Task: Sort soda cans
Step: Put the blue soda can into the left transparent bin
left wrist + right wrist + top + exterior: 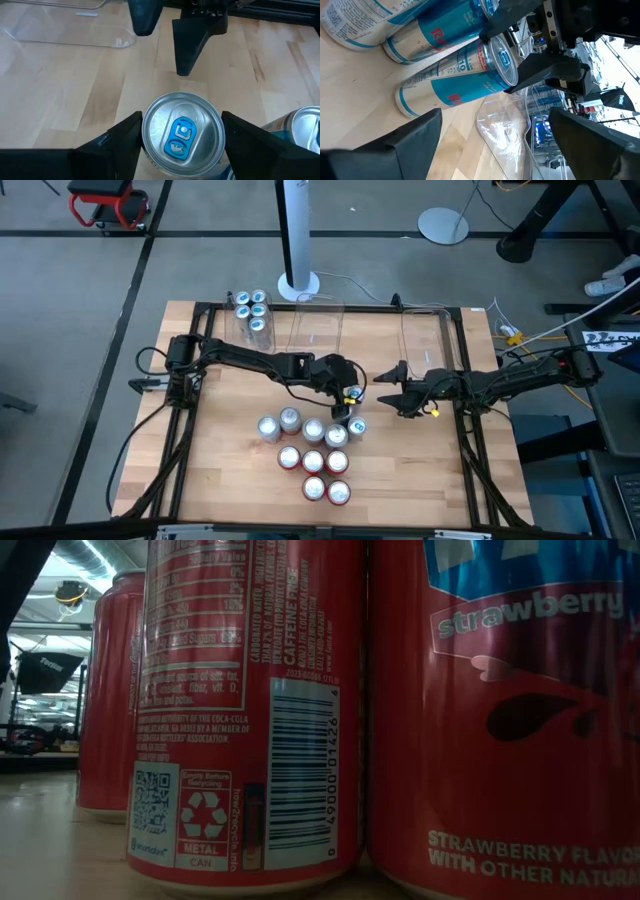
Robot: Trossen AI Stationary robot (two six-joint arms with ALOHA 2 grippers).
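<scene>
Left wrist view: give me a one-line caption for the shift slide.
Left gripper straddles a blue-tabbed soda can, jaws not visibly touching it, with the right gripper beyond over the wooden table.

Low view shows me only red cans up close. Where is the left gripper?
Observer: The left gripper is down over a blue-tab can at the right edge of the can cluster.
Operator: And the right gripper?
Observer: The right gripper is open, holds nothing, and points at that can from the other side.
Operator: Anything sorted yet?
Observer: Several blue cans stand in the leftmost tub.
</scene>
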